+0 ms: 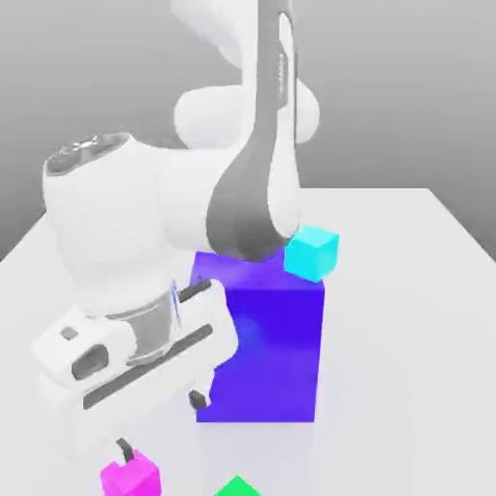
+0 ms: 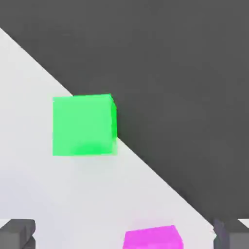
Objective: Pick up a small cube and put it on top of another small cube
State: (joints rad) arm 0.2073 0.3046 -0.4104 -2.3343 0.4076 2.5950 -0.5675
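Note:
The small magenta-pink cube [image 1: 131, 478] rests on the white table near its front edge, at the exterior view's lower left. My gripper [image 1: 162, 426] hovers just above it, open, with one dark fingertip [image 1: 123, 449] right over the cube's top. In the hand view, the magenta cube [image 2: 153, 237] lies between the two widely spread fingers [image 2: 17, 233] of my gripper [image 2: 124, 237], nearer one of them, and neither touches it. Nothing is held.
A green cube [image 1: 237, 487] [image 2: 83, 125] sits close to the table's edge [image 2: 146, 168]. A tall blue-violet block [image 1: 262, 339] stands just to the exterior view's right of my hand, with a cyan cube [image 1: 312, 252] on its top corner.

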